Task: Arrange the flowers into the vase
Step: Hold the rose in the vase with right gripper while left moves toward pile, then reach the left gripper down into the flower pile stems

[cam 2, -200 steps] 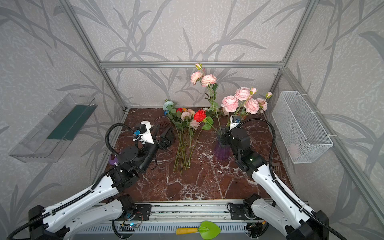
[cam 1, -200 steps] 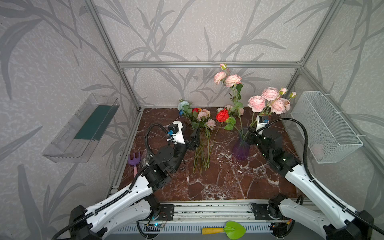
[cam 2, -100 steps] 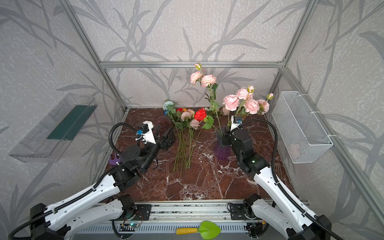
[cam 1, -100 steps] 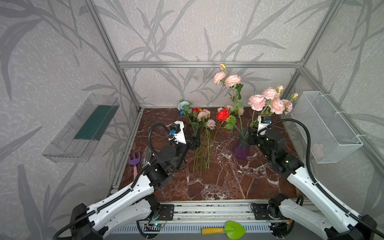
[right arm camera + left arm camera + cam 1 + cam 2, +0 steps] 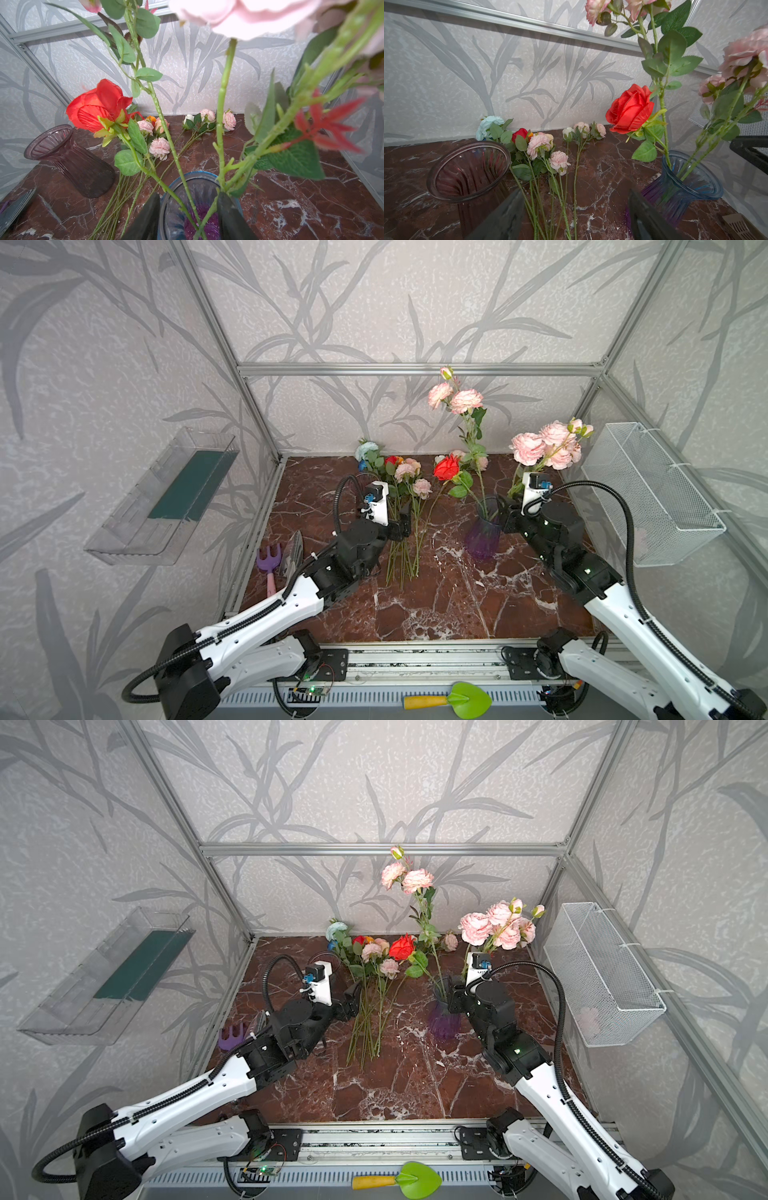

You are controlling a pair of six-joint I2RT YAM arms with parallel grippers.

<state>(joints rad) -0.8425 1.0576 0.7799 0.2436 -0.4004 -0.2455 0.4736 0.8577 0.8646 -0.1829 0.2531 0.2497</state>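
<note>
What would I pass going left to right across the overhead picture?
In a top view: clear tray on the wall → purple rake → loose flowers lying on the table → vase → wire basket on the wall.

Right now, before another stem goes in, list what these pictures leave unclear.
- Dark vase: all but hidden behind the left arm in both top views.
- Right gripper: the right wrist view's edge cuts its fingers; whether one touches the stem between them is unclear.
- Pink bloom: blurred and cut by the edge, right wrist view.
- Pinkish thing in the wire basket: blurred by mesh, both top views.
</note>
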